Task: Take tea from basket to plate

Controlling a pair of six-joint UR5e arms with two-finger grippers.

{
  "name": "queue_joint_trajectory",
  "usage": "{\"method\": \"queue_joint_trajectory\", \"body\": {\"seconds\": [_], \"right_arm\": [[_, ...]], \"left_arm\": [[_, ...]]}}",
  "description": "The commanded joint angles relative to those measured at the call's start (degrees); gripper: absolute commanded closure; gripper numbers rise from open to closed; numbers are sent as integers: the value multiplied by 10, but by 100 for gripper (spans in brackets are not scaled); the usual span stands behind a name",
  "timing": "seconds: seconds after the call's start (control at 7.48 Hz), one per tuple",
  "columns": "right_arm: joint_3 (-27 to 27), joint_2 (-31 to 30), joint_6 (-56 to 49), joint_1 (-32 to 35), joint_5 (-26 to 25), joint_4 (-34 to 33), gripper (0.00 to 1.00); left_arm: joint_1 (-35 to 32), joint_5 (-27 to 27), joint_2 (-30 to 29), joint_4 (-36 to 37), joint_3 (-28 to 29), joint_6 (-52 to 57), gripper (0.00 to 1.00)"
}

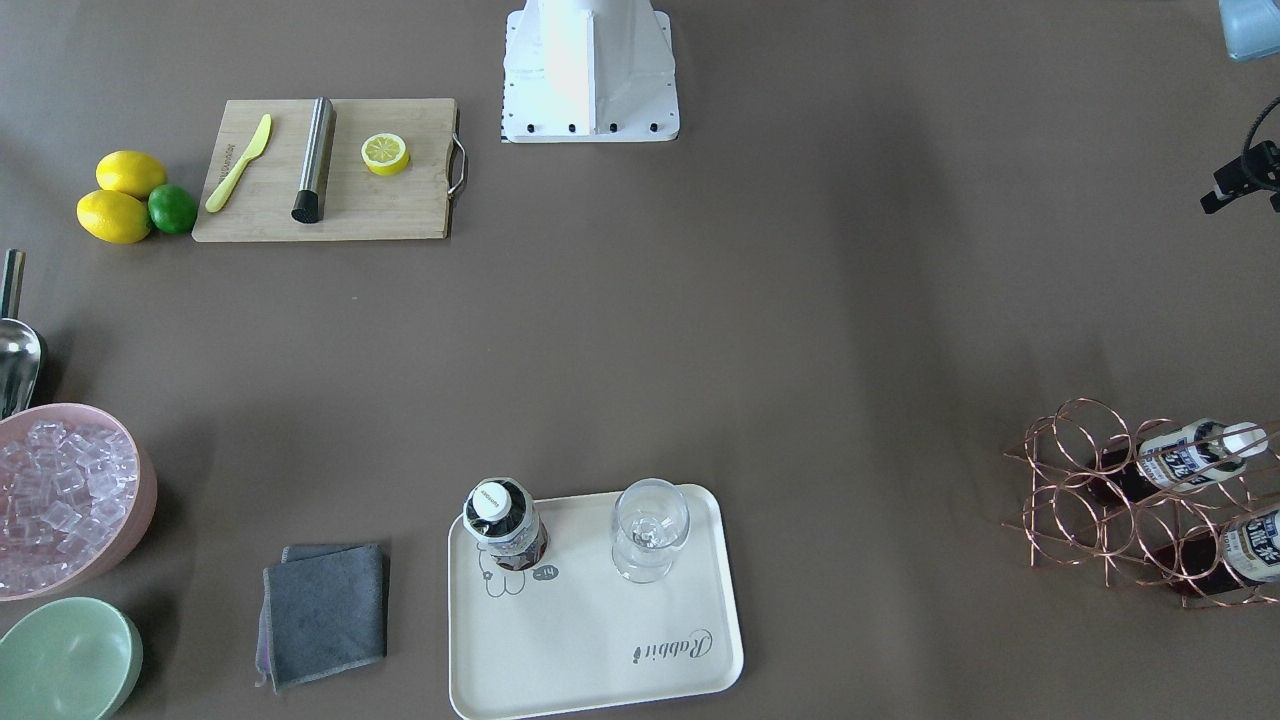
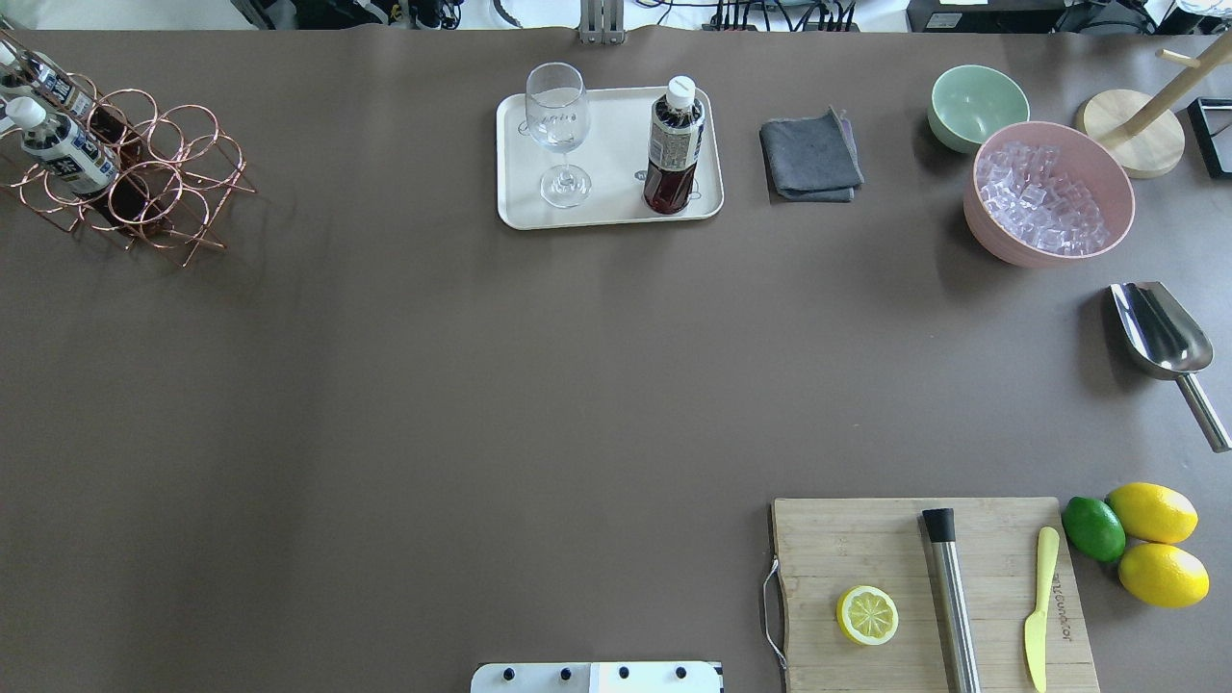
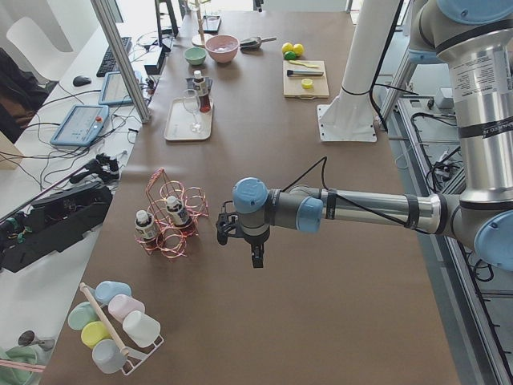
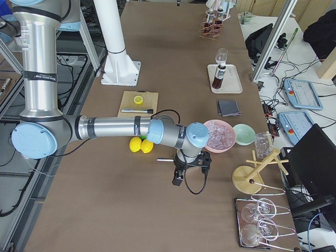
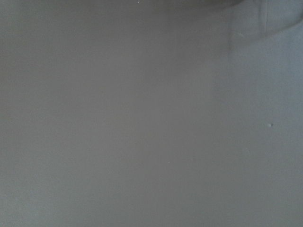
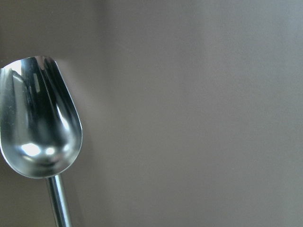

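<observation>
One tea bottle [image 2: 674,144] stands upright on the cream plate [image 2: 606,210], next to a wine glass [image 2: 558,125]; it also shows in the front view [image 1: 505,525] on the plate [image 1: 590,640]. Two more tea bottles [image 2: 60,146] [image 2: 38,82] lie in the copper wire basket [image 2: 154,188] at the far left. My left gripper [image 3: 256,255] hangs above the bare table near the basket [image 3: 172,220]. My right gripper [image 4: 179,177] hangs near the steel scoop [image 6: 40,123]. Both grippers are open.
A pink bowl of ice [image 2: 1049,192], a mint-green bowl [image 2: 977,104], a grey cloth [image 2: 810,156] and the scoop [image 2: 1160,337] lie at the right. A wooden board [image 2: 929,587] holds a lemon half, a steel rod and a knife; lemons and a lime [image 2: 1091,527] lie beside it.
</observation>
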Motion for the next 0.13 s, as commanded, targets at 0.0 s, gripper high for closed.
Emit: {"method": "queue_joint_trajectory", "body": {"seconds": [0.0], "right_arm": [[0,0,-1,0,0,0,0]], "left_arm": [[-9,1,16,1,3,51,1]]}}
